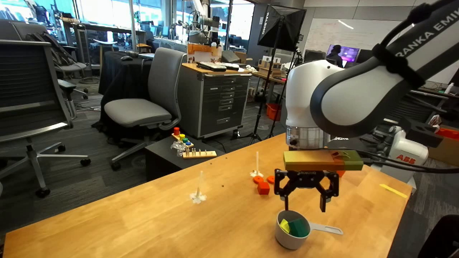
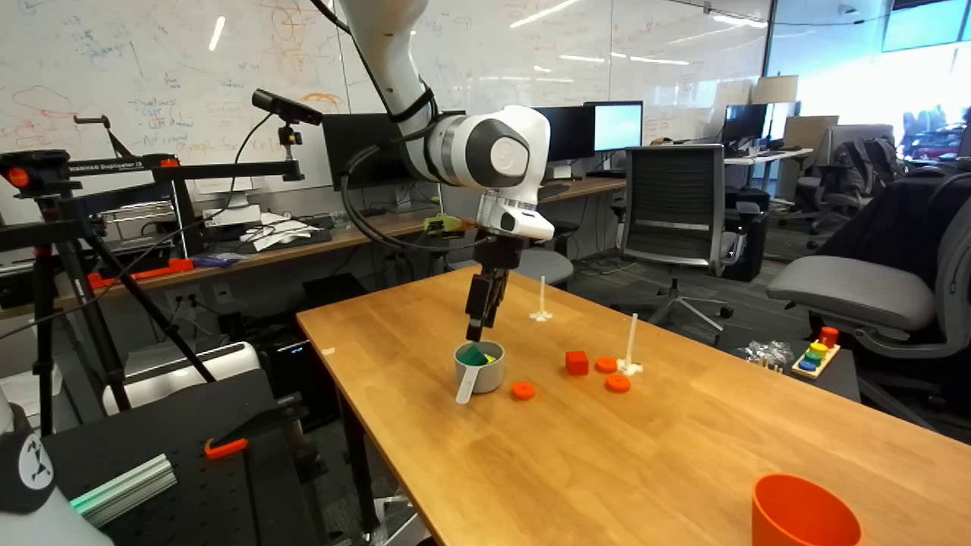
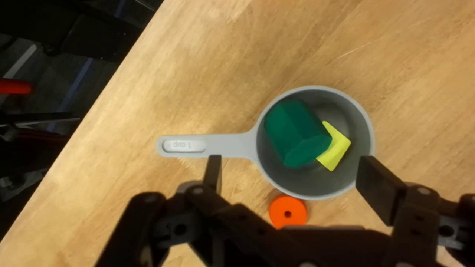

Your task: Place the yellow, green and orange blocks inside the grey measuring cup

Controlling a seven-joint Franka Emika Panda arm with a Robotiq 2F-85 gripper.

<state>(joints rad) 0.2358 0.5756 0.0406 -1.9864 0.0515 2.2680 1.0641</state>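
Because the grey measuring cup (image 3: pixel 315 183) confines them, green prism (image 3: pixel 297 133) and yellow block (image 3: pixel 337 146) sit inside, near a table edge (image 3: pixel 102 107) | Robotiq gripper (image 1: pixel 304 207): splayed, grasping nothing | red-orange cube (image 2: pixel 576 362): farther inward, presumably next

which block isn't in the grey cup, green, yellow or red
The red block, sitting directly on the wooden table; the green block and yellow block are inside the grey measuring cup.
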